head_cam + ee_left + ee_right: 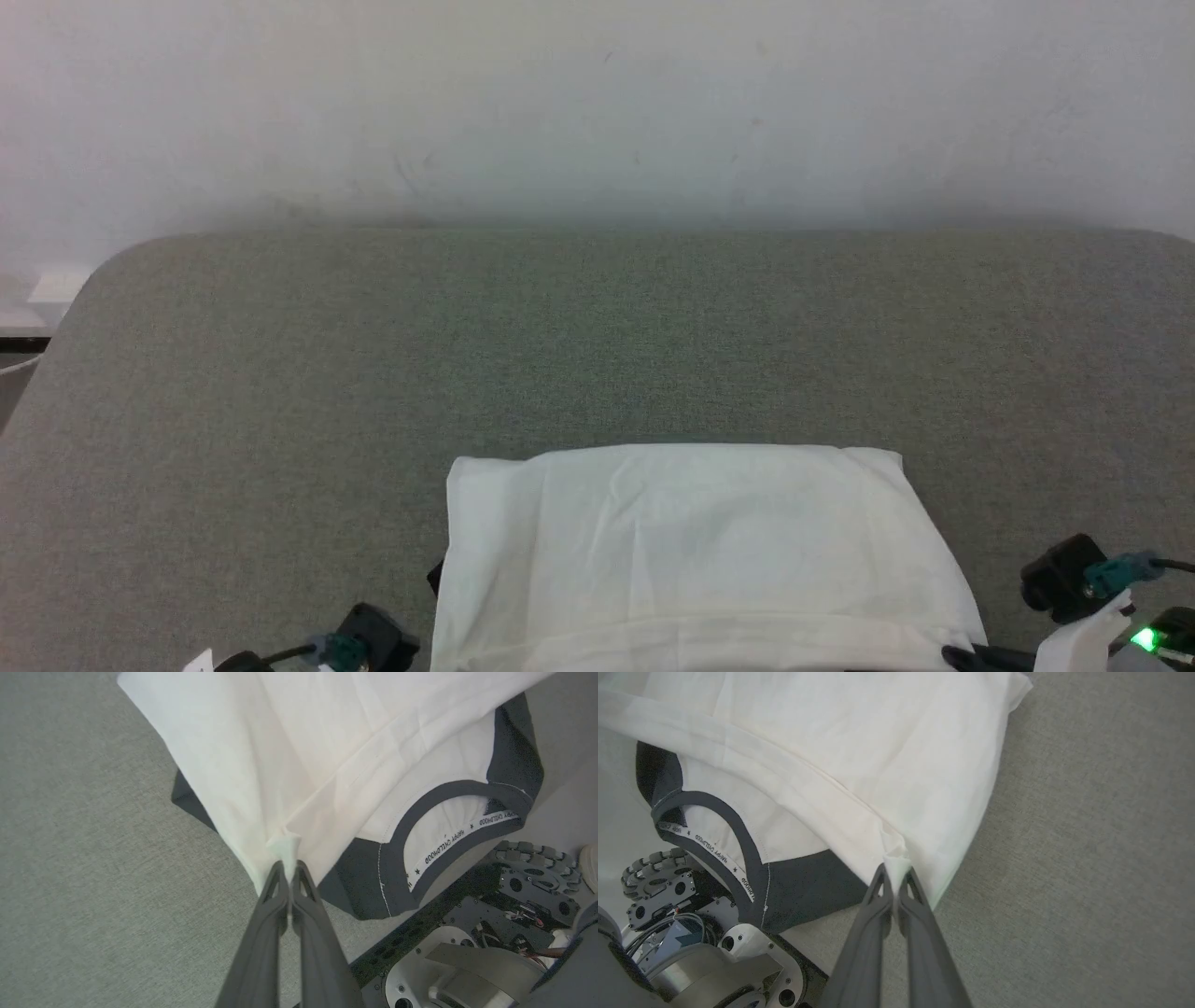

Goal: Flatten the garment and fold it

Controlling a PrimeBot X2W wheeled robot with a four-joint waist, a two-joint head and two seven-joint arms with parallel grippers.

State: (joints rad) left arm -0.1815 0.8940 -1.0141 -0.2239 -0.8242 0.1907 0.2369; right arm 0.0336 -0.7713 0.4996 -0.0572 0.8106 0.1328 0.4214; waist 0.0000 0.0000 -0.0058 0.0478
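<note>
Plain white: body of the garment (691, 551). Its collar (448, 786) and sleeve (359, 877) are dark grey to black, with a white stitch line at the seam. Neck tape (460, 835): white, with black lettering and small stars. Tabletop (597, 336): grey-green, fine woven speckle. Wall (597, 103): off-white. Left gripper (289, 868) and right gripper (895, 877): dark grey. Plug (1116, 574): teal. Lamp (1144, 640): green.

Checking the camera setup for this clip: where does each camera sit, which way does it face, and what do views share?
Head: on the head, facing forward-down over the grey surface; shirt nearest; left wrist and right wrist at bottom corners.
Left wrist: looks along the left jaws, shut on the shirt's edge; base lower right.
Right wrist: looks along the right jaws, shut on the shirt's edge; base lower left.
Shared: both wrist views show the collar and base; all three, the shirt.
</note>
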